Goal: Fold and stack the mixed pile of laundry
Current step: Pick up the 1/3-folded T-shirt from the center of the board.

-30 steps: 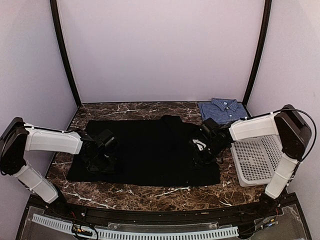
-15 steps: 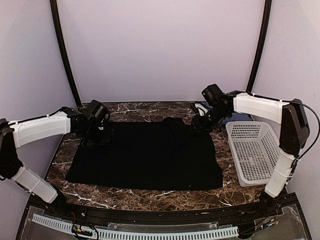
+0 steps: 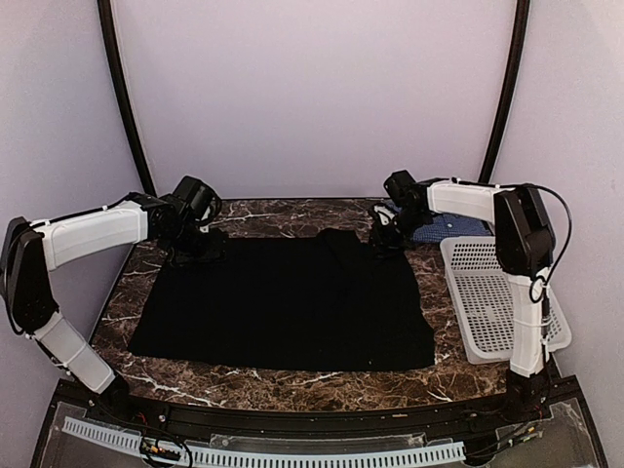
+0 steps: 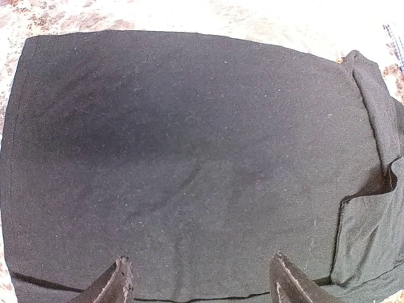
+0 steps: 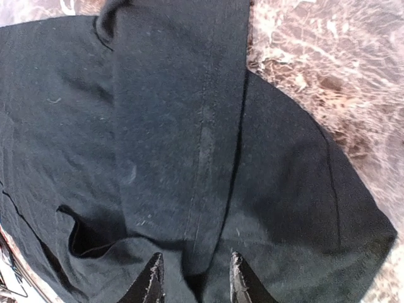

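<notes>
black garment [image 3: 283, 302] lies spread flat.

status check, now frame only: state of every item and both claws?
black garment: spread flat on the table, one flap folded over at its far right
checked shirt: folded, far right corner, partly hidden by the right arm
basket: upright, nothing seen in it
left claw: open wide, over the garment's far left edge
right claw: open narrowly, over the folded flap
</notes>
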`<state>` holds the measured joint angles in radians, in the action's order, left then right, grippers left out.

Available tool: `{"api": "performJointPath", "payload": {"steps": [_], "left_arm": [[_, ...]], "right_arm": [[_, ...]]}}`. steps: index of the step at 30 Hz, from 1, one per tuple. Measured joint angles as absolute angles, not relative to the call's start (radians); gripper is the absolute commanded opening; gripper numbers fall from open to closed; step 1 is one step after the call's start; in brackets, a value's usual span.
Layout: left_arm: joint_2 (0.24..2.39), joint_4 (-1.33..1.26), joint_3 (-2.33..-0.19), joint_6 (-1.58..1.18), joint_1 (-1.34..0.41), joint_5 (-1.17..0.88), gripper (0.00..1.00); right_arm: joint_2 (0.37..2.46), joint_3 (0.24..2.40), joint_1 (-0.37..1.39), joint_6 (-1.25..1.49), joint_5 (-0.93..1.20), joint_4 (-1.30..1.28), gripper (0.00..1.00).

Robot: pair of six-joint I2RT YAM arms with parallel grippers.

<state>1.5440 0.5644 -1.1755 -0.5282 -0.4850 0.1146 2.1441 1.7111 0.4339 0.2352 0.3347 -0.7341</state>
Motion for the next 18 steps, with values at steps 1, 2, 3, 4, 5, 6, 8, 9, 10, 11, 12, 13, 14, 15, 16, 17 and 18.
{"api": "performJointPath", "payload": {"steps": [1,2,3,4,5,6,8,9,10,11,12,13,14,15,16,17,18], "left_arm": [[1.547,0.564,-1.176,-0.526,-0.484,0.115,0.73],[1.548,0.563,-1.176,-0.523,-0.484,0.115,0.73],[1.549,0.562,-1.176,-0.521,-0.484,0.115,0.73],[1.549,0.562,-1.176,-0.519,-0.484,0.116,0.73],[1.551,0.561,-1.176,-0.518,-0.481,0.117,0.73],[1.552,0.561,-1.176,-0.517,-0.481,0.119,0.73],[1.556,0.561,-1.176,-0.516,-0.48,0.121,0.73],[1.558,0.559,-1.175,-0.516,-0.48,0.122,0.73],[1.56,0.558,-1.175,-0.516,-0.48,0.123,0.73],[1.561,0.555,-1.175,-0.516,-0.479,0.124,0.73],[1.562,0.554,-1.174,-0.516,-0.477,0.124,0.73],[1.562,0.552,-1.174,-0.516,-0.474,0.124,0.73],[1.562,0.55,-1.174,-0.516,-0.471,0.124,0.73],[1.563,0.548,-1.174,-0.516,-0.467,0.124,0.73],[1.563,0.546,-1.174,-0.516,-0.463,0.124,0.73],[1.565,0.545,-1.174,-0.516,-0.459,0.123,0.73],[1.568,0.543,-1.174,-0.516,-0.455,0.123,0.73]], "right_arm": [[2.159,1.721,0.434,0.235,0.337,-0.736,0.33],[2.171,1.73,0.434,0.235,0.339,-0.736,0.33],[2.184,1.74,0.434,0.234,0.34,-0.737,0.33],[2.193,1.749,0.434,0.233,0.34,-0.737,0.33],[2.21,1.766,0.434,0.233,0.34,-0.738,0.33],[2.217,1.772,0.434,0.232,0.34,-0.737,0.33],[2.237,1.792,0.434,0.229,0.34,-0.739,0.32],[2.244,1.8,0.434,0.228,0.34,-0.74,0.32],[2.255,1.81,0.434,0.226,0.339,-0.74,0.32],[2.265,1.821,0.434,0.223,0.339,-0.741,0.32],[2.273,1.827,0.434,0.222,0.338,-0.741,0.32],[2.281,1.834,0.434,0.221,0.336,-0.742,0.32],[2.289,1.839,0.434,0.219,0.333,-0.743,0.32],[2.296,1.844,0.434,0.218,0.332,-0.744,0.32],[2.302,1.849,0.434,0.217,0.332,-0.747,0.32],[2.307,1.854,0.435,0.216,0.332,-0.751,0.32],[2.311,1.86,0.437,0.216,0.332,-0.754,0.31]]}}
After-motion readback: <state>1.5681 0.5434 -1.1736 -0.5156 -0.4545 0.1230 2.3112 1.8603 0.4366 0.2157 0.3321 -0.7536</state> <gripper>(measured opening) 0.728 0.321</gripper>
